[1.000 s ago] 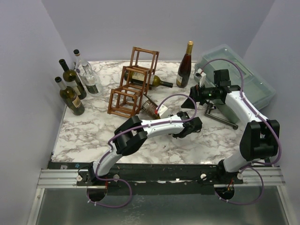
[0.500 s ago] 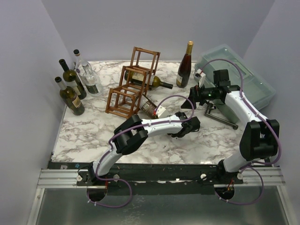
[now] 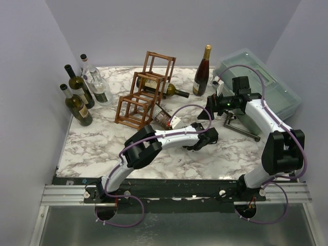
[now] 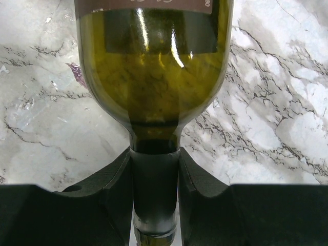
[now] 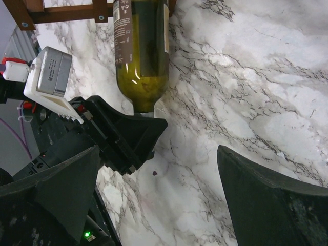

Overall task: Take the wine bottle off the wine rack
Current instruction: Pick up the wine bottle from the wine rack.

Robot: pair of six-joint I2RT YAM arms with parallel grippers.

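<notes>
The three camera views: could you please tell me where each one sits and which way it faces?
Top external: above and behind the bases, looking down on the table and wine rack; left arm and right arm show.
Left wrist: on the left arm, looking along the left gripper, shut on the neck of the wine bottle.
Right wrist: on the right arm, looking down past the open right gripper at that bottle.
Shared: both wrist views show the bottle and left gripper.

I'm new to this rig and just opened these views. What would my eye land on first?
The left gripper shut on the neck of an olive-green glass wine bottle, mid-table. Its base end reaches the reddish-brown wooden open-frame rack, and the right gripper hangs open beside them.
</notes>
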